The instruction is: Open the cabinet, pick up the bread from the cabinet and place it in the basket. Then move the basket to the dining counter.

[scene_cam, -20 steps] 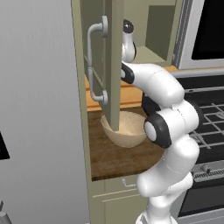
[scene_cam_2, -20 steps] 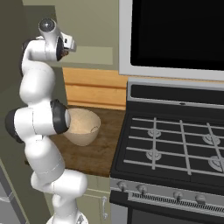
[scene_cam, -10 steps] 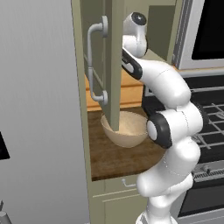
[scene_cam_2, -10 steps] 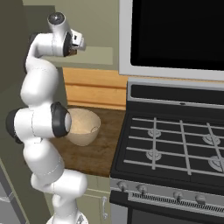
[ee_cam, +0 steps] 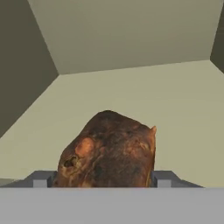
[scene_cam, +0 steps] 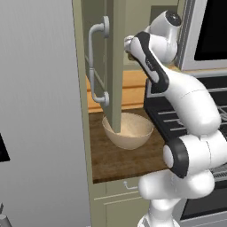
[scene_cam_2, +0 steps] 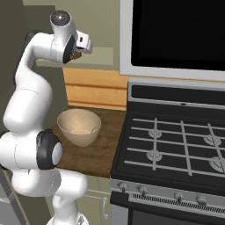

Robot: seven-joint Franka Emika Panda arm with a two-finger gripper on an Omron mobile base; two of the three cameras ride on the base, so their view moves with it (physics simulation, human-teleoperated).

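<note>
The cabinet (scene_cam: 113,66) door stands swung open, its long silver handle (scene_cam: 95,64) facing me, and my arm has risen: a second ago my wrist hung lower beside the door, and now it sits high, level with the shelf inside. My gripper (ee_cam: 103,181) has narrowed a little over that second and then stopped. The bread (ee_cam: 109,151), a dark brown crusty loaf, sits between my two fingertips (ee_cam: 41,179), which stand at either side of it clear of the cabinet's pale floor. They look to be right against its sides, so I judge my hand has closed on the loaf at a wide spread, though I cannot see whether the pads truly press it.

If the grip holds, the pick-up is made and the carry comes next. The basket (scene_cam: 127,130) waits directly below the cabinet on the short wooden worktop (scene_cam: 119,162), beside the stove (scene_cam_2: 176,140), partly behind the lower edge of the door. I will need to draw the loaf out past that door before lowering it.
</note>
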